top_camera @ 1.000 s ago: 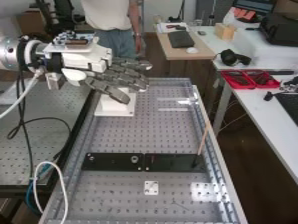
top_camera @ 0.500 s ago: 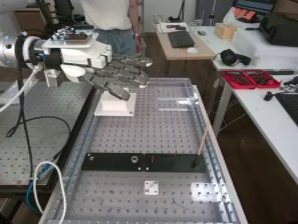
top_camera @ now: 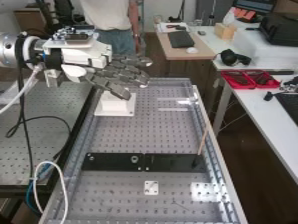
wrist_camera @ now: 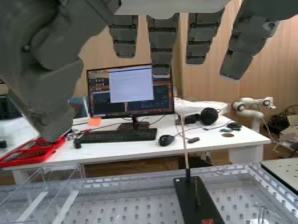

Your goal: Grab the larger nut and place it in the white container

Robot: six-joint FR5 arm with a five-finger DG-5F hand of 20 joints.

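Although the dark grey hand hangs over the far end of the perforated metal bench, at the upper left of the high view, the larger nut lies well apart from it. The fingers are straight and apart, with nothing between them. What looks like the larger nut, a pale grey metal ring with a darker middle, sits below the centre of the high view, on the flat black strip, near the seam with the black strip beside it.

It should handle as a hard, stiff, light piece, unlikely to be harmed by a firm pinch, though smooth metal could slip or skid on the black surface. The best hold is probably across opposite outer sides, thumb against one finger, with the tips low; pressing down on its top would give no grip.

The nut is squat and compact, roughly round in outline, and stands out brightly against the black. Whether its sides are flat or its hole threaded, I cannot tell. The likely target, a white box-shaped container on a square base, stands near the hand, at the upper left of the bench.
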